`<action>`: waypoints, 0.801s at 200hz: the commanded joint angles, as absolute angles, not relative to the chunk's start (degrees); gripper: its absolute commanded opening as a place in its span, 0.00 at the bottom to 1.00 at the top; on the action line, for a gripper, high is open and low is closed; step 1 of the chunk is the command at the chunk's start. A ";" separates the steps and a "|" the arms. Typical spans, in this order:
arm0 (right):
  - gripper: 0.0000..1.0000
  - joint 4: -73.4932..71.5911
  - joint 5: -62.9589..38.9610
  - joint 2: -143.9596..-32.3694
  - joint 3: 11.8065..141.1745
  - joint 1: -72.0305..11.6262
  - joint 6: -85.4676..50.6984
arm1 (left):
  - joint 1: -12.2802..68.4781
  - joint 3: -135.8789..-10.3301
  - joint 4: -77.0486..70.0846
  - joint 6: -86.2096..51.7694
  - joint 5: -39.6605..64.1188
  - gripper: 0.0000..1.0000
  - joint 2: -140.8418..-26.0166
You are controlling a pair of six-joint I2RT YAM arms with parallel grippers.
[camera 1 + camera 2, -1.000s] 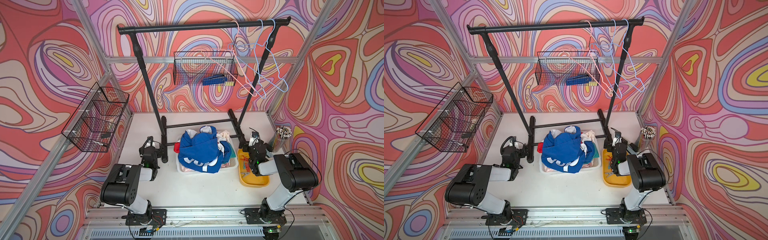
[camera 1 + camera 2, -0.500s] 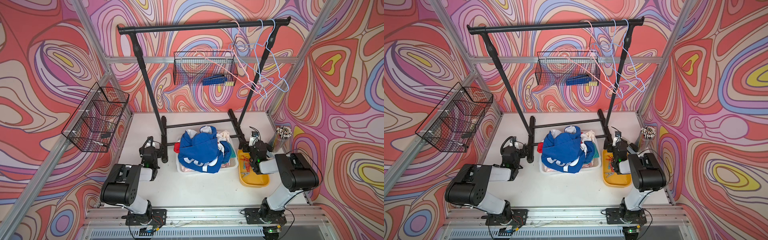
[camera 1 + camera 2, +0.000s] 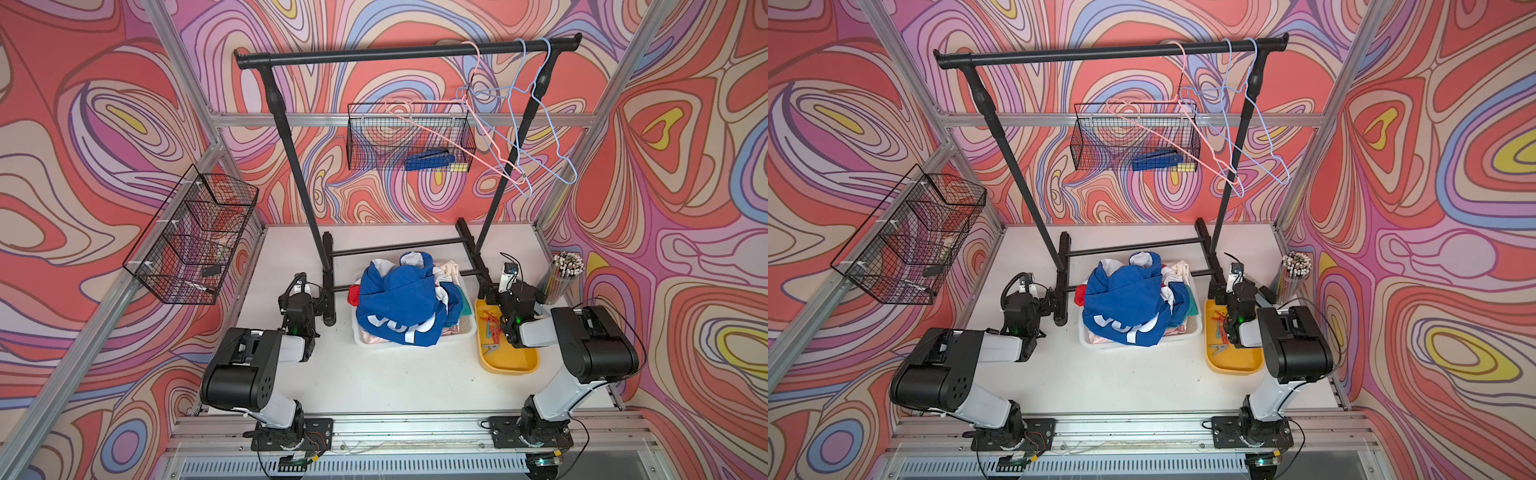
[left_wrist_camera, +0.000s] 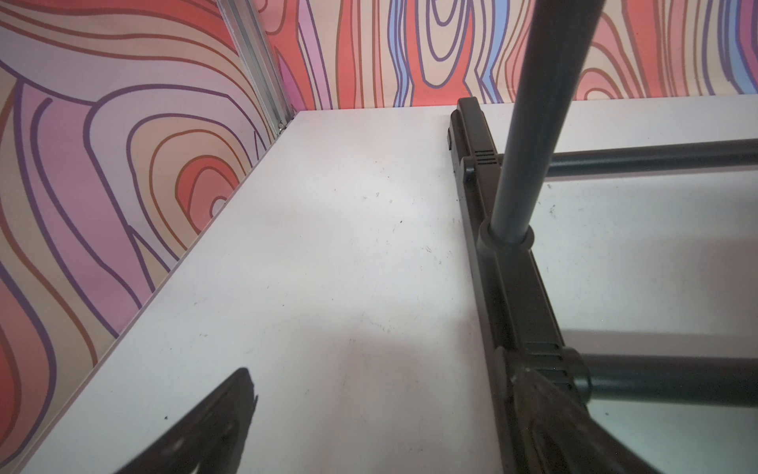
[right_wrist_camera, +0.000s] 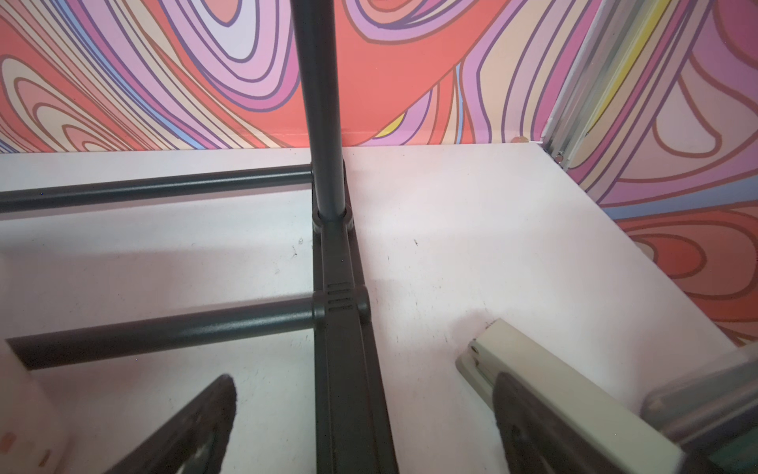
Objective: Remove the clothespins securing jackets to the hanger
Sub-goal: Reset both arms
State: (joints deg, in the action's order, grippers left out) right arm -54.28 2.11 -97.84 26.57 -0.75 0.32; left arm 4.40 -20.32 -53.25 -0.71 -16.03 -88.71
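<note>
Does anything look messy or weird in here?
Yes. The jackets are heaped in the white bin, spilling over its rim, not hanging. The three hangers dangle bare, tilted and bunched at one end of the rail.

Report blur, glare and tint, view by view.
Both top views: sharp, evenly lit, no glare. Left wrist: table crisp, near claw finger dark and soft. Right wrist: claw fingers and beige object blurred, table tinted pink.
</note>
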 commanded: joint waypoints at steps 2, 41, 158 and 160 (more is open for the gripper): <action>0.98 -53.62 1.67 -98.26 27.69 -0.34 -0.20 | 4.21 -20.81 -53.75 -1.18 -15.56 1.00 -88.90; 0.98 -53.85 1.67 -98.17 27.51 -0.35 -0.17 | 4.22 -20.90 -53.52 -1.14 -15.54 1.00 -88.92; 0.98 -55.63 4.22 -97.82 26.37 -1.27 -0.15 | 4.22 -20.96 -53.40 -1.13 -15.56 1.00 -88.93; 0.98 -55.63 4.22 -97.82 26.37 -1.31 -0.17 | 4.22 -20.88 -53.43 -1.10 -15.56 1.00 -88.94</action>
